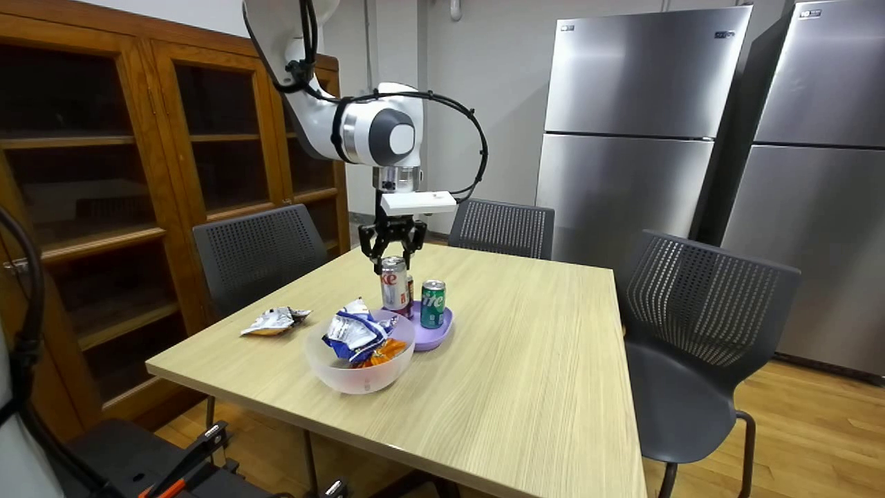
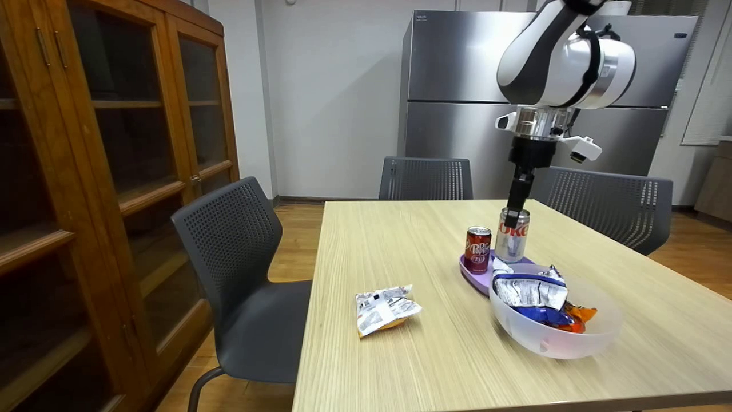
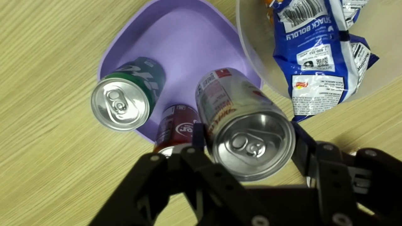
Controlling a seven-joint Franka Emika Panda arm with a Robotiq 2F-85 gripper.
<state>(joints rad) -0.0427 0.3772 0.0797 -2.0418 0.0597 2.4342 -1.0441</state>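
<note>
At the table (image 1: pixel 525 346), the gripper (image 1: pixel 393 264) points down over the purple tray (image 3: pixel 188 40), clasping the upright silver can (image 3: pixel 241 122) there beside the smaller red can (image 2: pixel 477 250). The step seems to be lifting or lowering it; the next move calls for a steady, vertical path.

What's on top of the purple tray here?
A green Sprite can and a red Dr Pepper can stand there. The silver Coke can, gripped by the end effector, hides the tray beneath it; contact is unclear.
</note>
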